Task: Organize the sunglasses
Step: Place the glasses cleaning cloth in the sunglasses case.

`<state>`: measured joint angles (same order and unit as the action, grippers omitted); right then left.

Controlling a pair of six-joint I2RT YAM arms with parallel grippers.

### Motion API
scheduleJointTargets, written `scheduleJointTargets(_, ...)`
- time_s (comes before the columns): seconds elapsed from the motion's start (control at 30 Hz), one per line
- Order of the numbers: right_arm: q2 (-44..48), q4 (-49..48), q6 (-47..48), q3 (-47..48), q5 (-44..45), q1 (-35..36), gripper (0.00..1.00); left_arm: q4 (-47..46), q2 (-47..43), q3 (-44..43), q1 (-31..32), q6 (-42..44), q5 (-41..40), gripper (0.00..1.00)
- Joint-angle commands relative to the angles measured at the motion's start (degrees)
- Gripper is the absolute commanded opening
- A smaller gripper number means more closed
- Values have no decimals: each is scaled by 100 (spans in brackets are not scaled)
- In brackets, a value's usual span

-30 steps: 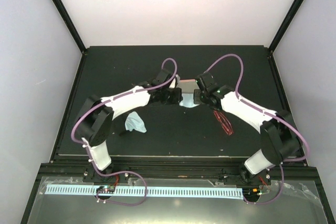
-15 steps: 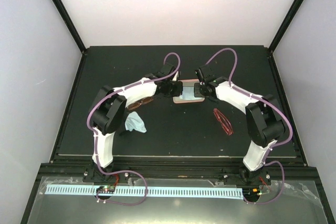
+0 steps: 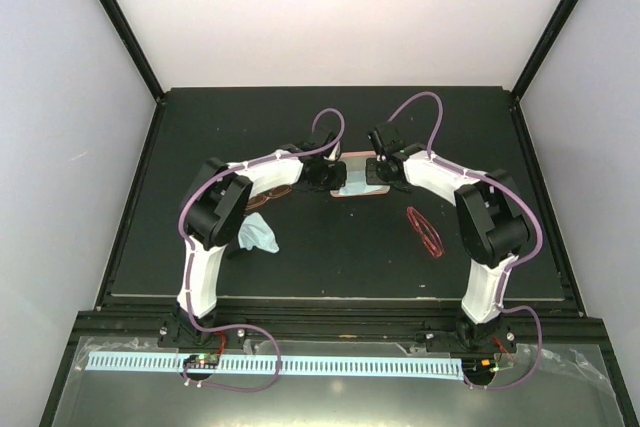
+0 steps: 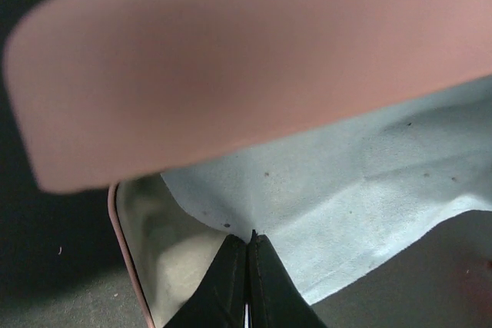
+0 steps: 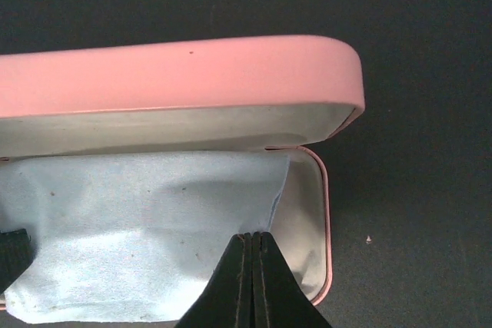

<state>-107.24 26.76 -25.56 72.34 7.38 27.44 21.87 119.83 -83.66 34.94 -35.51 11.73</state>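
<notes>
An open pink case lies at the table's middle, with a pale blue cloth spread inside it. My left gripper is at the case's left end and my right gripper at its right end. In the left wrist view my gripper is shut, pinching the cloth under the raised lid. In the right wrist view my gripper is shut on the cloth's right edge inside the case. The red sunglasses lie right of the case. The amber-brown sunglasses lie partly under my left arm.
A second pale blue cloth lies crumpled on the black mat at the front left. Purple cables loop above both wrists. Black frame posts and white walls enclose the table.
Both arms have stretched toward the pink case and their elbows have swung inward. Both grippers now sit low at the case's ends, on the cloth.
</notes>
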Motion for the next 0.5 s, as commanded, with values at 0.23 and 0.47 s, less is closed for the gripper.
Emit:
scheduleJointTargets(0.23,-301,-100,135,188,201,-91,1,93,234,-368,-49,130,-58,1)
scheduleJointTargets(0.47,-220,-6,30,198,393,-90,17,191,280,-389,-49,127,-53,2)
